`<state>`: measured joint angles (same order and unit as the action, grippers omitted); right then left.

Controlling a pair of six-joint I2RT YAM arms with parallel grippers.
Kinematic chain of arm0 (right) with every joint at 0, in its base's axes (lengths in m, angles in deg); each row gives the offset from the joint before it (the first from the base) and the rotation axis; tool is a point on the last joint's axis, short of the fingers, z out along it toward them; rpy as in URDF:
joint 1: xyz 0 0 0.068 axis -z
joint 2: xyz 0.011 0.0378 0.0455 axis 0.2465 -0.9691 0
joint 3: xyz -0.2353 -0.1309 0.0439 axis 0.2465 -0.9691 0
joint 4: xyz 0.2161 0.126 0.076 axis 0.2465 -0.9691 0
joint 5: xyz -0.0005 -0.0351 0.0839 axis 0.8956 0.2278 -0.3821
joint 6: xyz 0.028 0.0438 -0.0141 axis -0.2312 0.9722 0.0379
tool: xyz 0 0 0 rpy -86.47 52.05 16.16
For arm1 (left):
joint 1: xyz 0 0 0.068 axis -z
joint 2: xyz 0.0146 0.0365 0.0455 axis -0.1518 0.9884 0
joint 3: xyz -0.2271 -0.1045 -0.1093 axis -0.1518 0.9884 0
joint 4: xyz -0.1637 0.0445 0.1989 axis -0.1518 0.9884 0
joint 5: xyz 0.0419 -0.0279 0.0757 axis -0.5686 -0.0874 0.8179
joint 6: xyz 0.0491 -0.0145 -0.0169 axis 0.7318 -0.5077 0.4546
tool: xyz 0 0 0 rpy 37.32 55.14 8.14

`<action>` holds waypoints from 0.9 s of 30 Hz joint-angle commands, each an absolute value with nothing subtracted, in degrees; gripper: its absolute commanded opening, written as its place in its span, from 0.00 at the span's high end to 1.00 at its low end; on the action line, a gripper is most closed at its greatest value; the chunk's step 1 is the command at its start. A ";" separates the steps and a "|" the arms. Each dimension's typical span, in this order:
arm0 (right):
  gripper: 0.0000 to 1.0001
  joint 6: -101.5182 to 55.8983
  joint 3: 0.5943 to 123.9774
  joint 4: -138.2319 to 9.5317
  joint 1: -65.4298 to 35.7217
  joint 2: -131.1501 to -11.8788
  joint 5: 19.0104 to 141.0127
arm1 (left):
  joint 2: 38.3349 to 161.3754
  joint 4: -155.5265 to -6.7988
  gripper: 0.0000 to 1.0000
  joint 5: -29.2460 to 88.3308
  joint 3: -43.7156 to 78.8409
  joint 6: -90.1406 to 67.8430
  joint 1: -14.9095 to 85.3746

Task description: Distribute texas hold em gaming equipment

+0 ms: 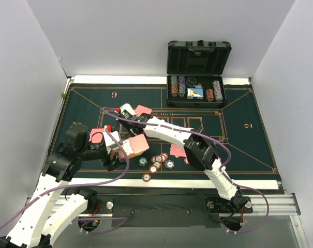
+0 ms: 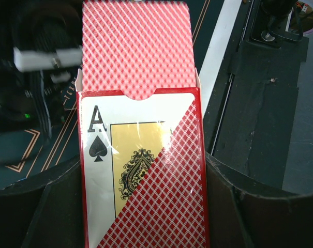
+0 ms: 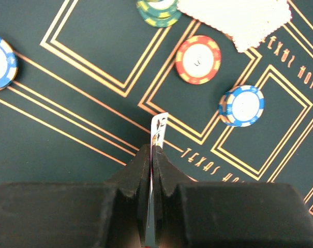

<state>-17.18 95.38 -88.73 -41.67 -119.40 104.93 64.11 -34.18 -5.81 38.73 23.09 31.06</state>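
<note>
My left gripper point(image 2: 146, 217) stands half open, clamping the card box point(image 2: 140, 170) over the near-left mat point(image 3: 68, 129), with cards point(image 2: 135, 46) poking from its top. My right gripper point(image 3: 152, 155) pinches one card point(image 3: 159, 126) edge-on, above the chips point(image 3: 198, 59).

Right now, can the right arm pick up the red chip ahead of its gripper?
Probably not yet. Nothing lies between the right gripper and the red chip, but its jaws are shut on a card.
</note>
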 commanded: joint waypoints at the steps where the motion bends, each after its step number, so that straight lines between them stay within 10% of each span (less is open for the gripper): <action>1: 1.00 -19.61 99.32 -91.79 -43.73 -121.91 110.42 | 63.74 -35.38 1.00 -7.98 37.26 22.40 30.79; 27: 0.85 -14.25 108.21 -87.31 -41.81 -134.14 98.29 | 65.05 -35.73 1.00 -7.55 37.00 22.40 30.71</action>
